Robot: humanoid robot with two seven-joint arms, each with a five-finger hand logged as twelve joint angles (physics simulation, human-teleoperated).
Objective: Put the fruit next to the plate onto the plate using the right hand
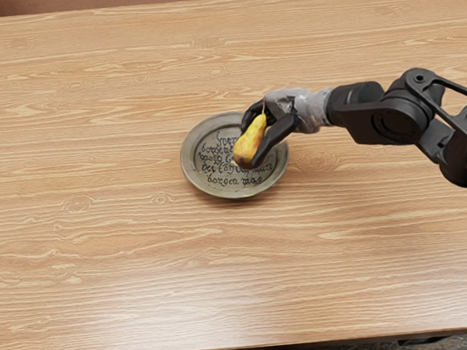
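The right hand (280, 110) reaches in over the wooden desk (103, 268) from the picture's right edge, carried on a dark arm (392, 115) with a pale grey wrist section; its dark fingers (273, 137) are curled closed around a yellow, pear-shaped fruit (251, 141), one finger arching over the fruit's upper end and another running along its lower right flank, so the fruit sits pinched between them; the fruit lies at the hand's leftward tip, just below and to the left of the palm, tilted with its narrow, stemmed end up towards the hand and its broader, slightly orange end pointing down and to the left; seen from the head view, the fruit lies over the right half of the plate (190, 161), inside the rim, with its lower end over the lettered centre; whether that end touches the plate's surface or hangs just above it cannot be told from this angle; the plate is round, of a dull grey-green colour, with lines of dark script across its well, and it rests flat near the middle of the desk; the hand itself overlaps the plate's upper right rim, while the forearm and its bulky black joints stretch away to the right, well clear of the plate; the desk's pale wood grain runs from side to side.
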